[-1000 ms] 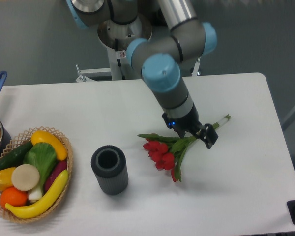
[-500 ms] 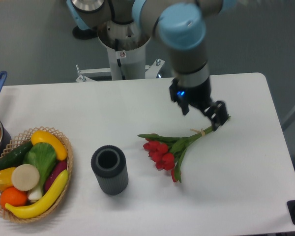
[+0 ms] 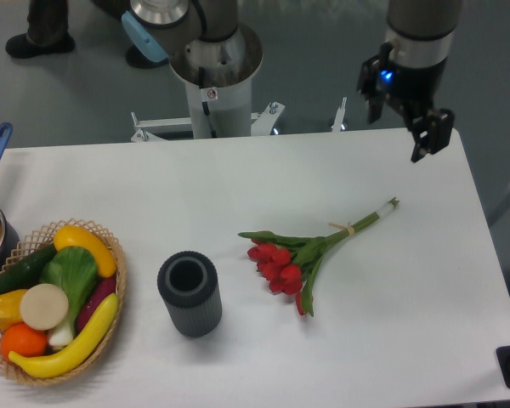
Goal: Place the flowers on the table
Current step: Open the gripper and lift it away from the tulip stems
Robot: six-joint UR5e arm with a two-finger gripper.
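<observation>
While its fingers stand apart and hold nothing, the gripper (image 3: 405, 121) hangs above the far right edge of the table (image 3: 425, 323). One bunch of red tulips (image 3: 302, 256) lies flat on the table, right of centre. At near left, a wicker basket (image 3: 112, 293) holds vegetables; one dark cylindrical vase (image 3: 189, 294) stands between them.

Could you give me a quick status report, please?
Gripper open, empty, high above the far edge. Flowers lying flat on table. Nothing obstructing.
</observation>
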